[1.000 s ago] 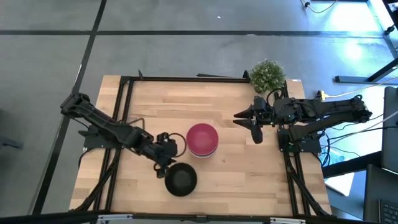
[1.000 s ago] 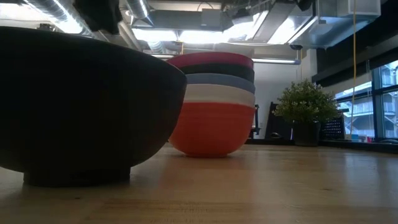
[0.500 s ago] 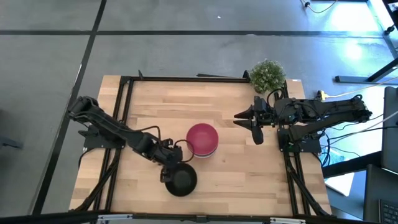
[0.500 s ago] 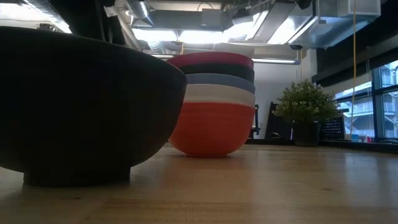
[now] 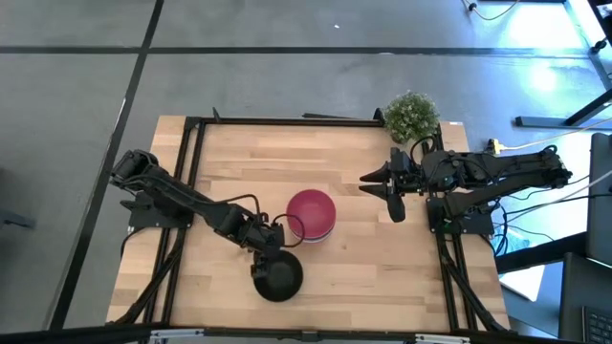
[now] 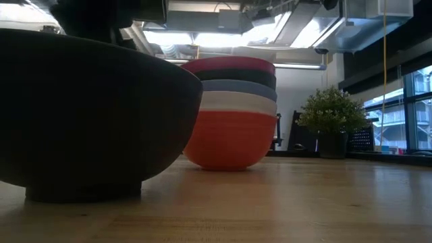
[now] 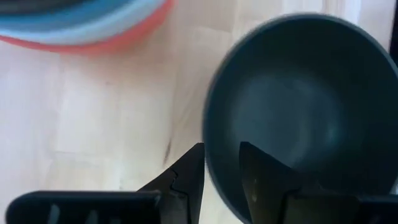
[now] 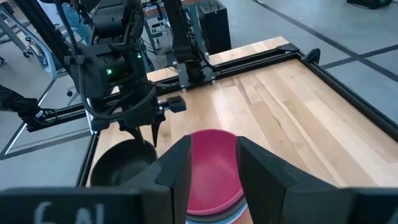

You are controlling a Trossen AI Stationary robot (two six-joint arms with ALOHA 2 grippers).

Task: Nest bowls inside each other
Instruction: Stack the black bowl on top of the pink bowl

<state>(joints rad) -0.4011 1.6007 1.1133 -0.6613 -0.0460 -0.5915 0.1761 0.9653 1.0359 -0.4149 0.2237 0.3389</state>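
Note:
A black bowl [image 5: 279,279] [image 7: 311,106] stands on its base near the table's front edge and fills the left of the low view [image 6: 88,115]. Just beyond it stands a stack of nested bowls [image 5: 312,212] [image 6: 233,115]: red lowest, then white, light blue and black, with magenta on top. My left gripper [image 5: 269,256] [image 7: 222,146] is open and points steeply down. One finger is inside the black bowl's far-left rim [image 7: 214,162] and one is outside it. My right gripper [image 5: 381,193] [image 8: 214,146] hangs open in the air, to the right of the stack.
A small green potted plant [image 5: 411,115] [image 6: 331,121] stands at the table's far right corner. Black frame rails [image 5: 191,172] run along the left, far and right edges. Bare wood lies between the stack and the right arm, and along the front right.
My left gripper has come down, with barely any sideways move. It has come closer to the black bowl's rim from above, tipping steeper. The black bowl and the stack have stayed put.

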